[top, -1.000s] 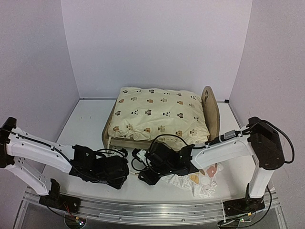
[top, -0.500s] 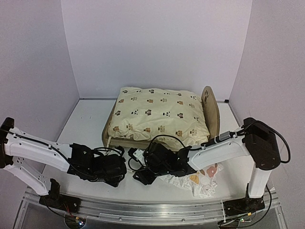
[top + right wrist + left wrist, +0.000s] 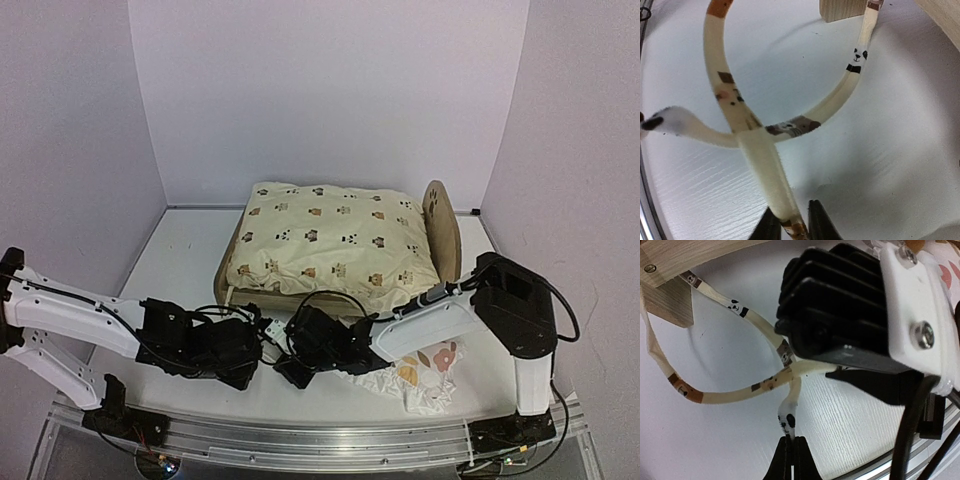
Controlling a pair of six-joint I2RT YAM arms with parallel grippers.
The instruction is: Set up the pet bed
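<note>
Item: small light-wood pet bed [image 3: 446, 232], arched headboard with paw cutout, standing mid-way back on the white table [image 3: 180, 265], headboard to the right. Base partly hidden under the cream animal-print cushion [image 3: 330, 240]; low footboard at left only partly seen; one wooden leg cut off at the edge of both wrist views.
Attached: cream animal-print ribbon ties [image 3: 840, 97], trailing from the near footboard corner onto the table and crossing each other; whether knotted cannot be made out.
Left gripper [image 3: 791, 452]: fingers pinched tight on one tie end.
Right gripper [image 3: 794, 225]: fingers narrow, closing on another strand, just beside the left.
From above, both sets of fingertips are hidden beneath the wrists.
White floral ruffled pillow [image 3: 428, 380]: near right, partly under the right arm
</note>
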